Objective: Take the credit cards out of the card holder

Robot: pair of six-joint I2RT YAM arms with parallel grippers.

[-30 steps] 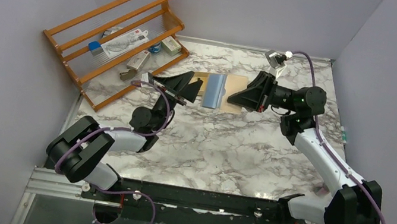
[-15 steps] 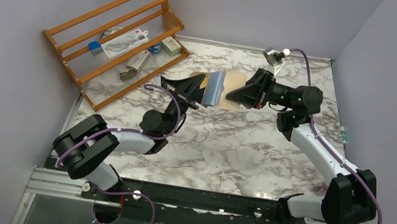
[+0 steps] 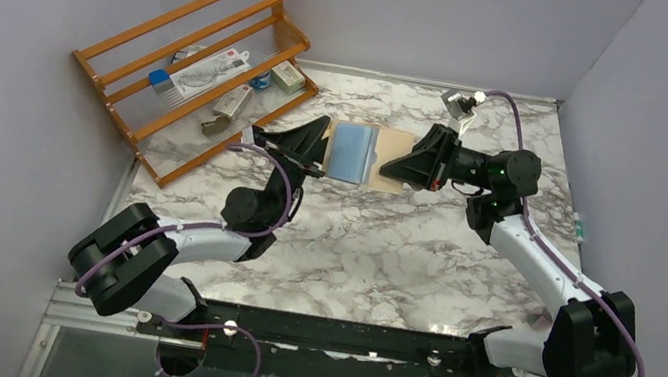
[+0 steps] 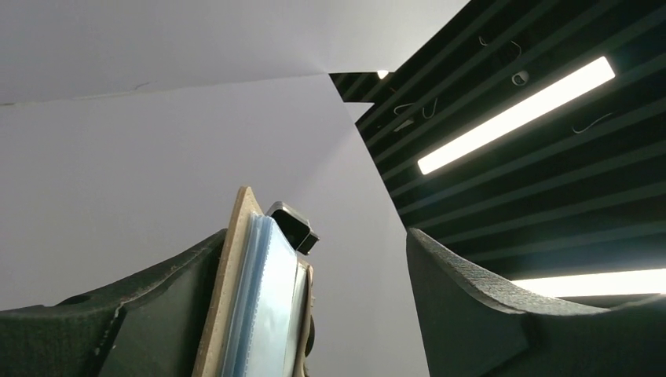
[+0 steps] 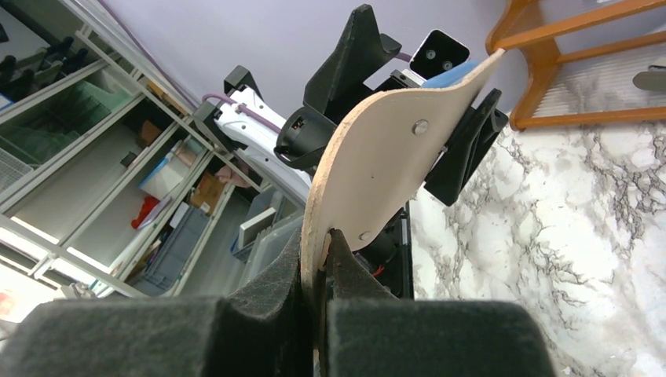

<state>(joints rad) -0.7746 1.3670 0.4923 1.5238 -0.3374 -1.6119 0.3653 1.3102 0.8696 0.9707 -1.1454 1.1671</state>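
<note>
The tan card holder (image 3: 394,156) is held open off the marble table between both grippers. A light blue stack of plastic, the credit cards (image 3: 353,154) in their pockets, shows on its inner face; I cannot tell single cards apart. My right gripper (image 3: 398,168) is shut on the holder's tan edge (image 5: 393,157), with both fingers (image 5: 259,306) pinching the leather. My left gripper (image 3: 314,148) is open. In the left wrist view the holder (image 4: 228,298) and its blue cards (image 4: 263,314) lean against one finger (image 4: 133,314). A wide gap separates them from the other finger (image 4: 487,314).
An orange wooden rack (image 3: 190,60) with several small items stands at the back left and also shows in the right wrist view (image 5: 550,71). Lilac walls enclose the marble table (image 3: 370,255) on three sides.
The blue stack has turned a little more toward the top camera. My left gripper has risen a little. My right gripper still pinches the holder.
</note>
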